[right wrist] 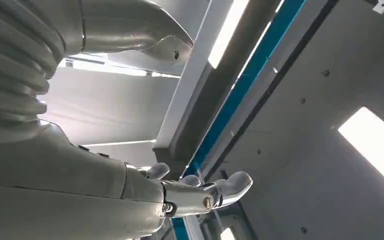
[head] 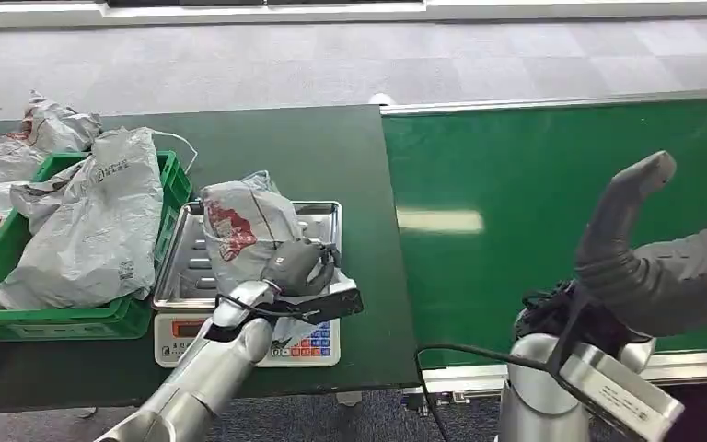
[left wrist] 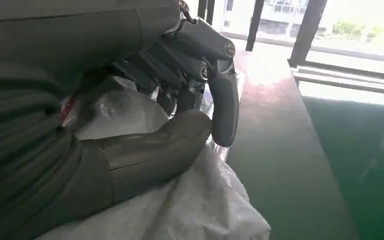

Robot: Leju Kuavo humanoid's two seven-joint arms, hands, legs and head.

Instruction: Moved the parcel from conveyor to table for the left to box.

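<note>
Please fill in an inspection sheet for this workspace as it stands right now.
Surface: dark green table, with a bright green conveyor to its right carrying nothing.
Job's things: grey parcel with red print lies on the tray of a scale.
Clutter: green crate holding a large grey bag; more bags beside and behind it.
Hands: left hand grips the parcel; right hand is raised over the conveyor's near edge, holding nothing, fingers apart in the right wrist view.
Cables: black cable loops by the right arm.
Surroundings: grey carpet floor beyond the table.
</note>
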